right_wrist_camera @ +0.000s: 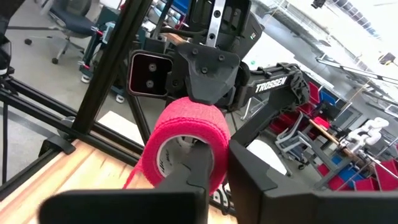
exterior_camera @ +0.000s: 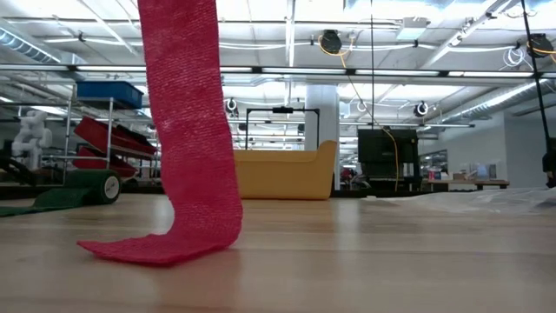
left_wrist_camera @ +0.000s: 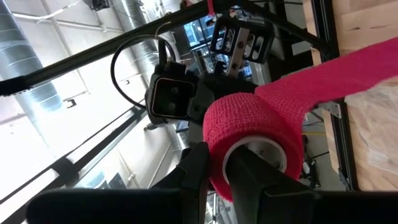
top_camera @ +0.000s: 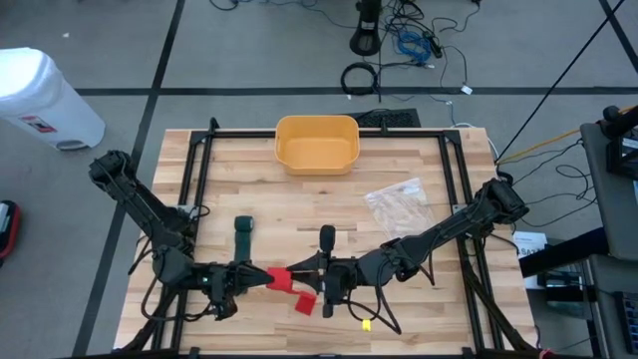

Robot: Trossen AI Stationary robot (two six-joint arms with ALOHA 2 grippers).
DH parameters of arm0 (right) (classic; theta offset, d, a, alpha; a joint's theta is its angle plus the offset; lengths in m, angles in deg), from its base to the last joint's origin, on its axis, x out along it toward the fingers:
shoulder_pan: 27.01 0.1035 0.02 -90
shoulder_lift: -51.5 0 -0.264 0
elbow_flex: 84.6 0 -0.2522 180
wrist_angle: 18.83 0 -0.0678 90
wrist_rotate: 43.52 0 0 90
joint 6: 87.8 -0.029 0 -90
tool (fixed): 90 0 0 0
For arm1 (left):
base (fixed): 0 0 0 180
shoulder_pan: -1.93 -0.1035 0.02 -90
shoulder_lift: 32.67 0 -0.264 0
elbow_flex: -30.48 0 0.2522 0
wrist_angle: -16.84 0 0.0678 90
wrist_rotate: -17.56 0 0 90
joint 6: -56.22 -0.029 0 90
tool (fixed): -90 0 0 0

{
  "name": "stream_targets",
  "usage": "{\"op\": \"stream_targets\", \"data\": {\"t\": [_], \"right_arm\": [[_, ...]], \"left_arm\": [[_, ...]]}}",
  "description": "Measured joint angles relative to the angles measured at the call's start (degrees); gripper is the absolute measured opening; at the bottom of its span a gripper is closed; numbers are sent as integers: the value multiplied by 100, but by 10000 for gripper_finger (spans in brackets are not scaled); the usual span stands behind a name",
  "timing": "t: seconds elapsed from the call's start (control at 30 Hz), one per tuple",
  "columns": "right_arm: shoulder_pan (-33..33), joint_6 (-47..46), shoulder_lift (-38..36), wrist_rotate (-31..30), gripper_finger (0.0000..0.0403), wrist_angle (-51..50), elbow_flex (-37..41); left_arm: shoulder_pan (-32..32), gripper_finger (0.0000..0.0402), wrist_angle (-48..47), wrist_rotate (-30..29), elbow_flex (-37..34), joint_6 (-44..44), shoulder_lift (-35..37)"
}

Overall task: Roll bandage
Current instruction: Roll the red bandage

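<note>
A red bandage roll (top_camera: 279, 276) with a white core is held above the table's near middle, between my two grippers. Its loose strip (exterior_camera: 193, 130) hangs down, and its end (exterior_camera: 148, 248) lies flat on the wood. That end also shows in the high view (top_camera: 304, 303). My left gripper (top_camera: 251, 278) comes at the roll from the table's left and is shut on it. My right gripper (top_camera: 305, 271) comes from the right and is also shut on it. A green bandage (top_camera: 243, 236), partly rolled, lies on the table behind them. My left gripper holds the roll at its left open end, one finger (left_wrist_camera: 249, 180) in the white core and one (left_wrist_camera: 194, 171) outside, with the red wall (left_wrist_camera: 219, 155) between them. The fingers come level from the table's left. The roll is lifted clear. My right gripper holds the roll at its right open end, one finger (right_wrist_camera: 194, 167) in the core and the other (right_wrist_camera: 252, 177) outside, with the red wall (right_wrist_camera: 216, 155) between them. The fingers come level from the table's right. The strip hangs slack below.
A yellow bin (top_camera: 317, 143) stands at the far middle edge. A clear plastic bag (top_camera: 399, 205) lies right of centre. A small yellow piece (top_camera: 366, 324) lies near the front edge. Black frame rails (top_camera: 194, 189) run along both sides of the table.
</note>
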Motion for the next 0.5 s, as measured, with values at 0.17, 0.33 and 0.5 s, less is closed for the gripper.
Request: {"op": "stream_targets", "data": {"t": [0.17,0.33,0.5], "right_arm": [[-1,-14,-2,0,10,-4,0],[-1,-42,-4,17,14,4,0],[1,-93,-9,15,14,-43,-4]], "left_arm": [[26,56,-2,-2,0,93,-2],[48,56,185,29,0,776,-9],[83,72,316,37,-4,1511,-11]]}}
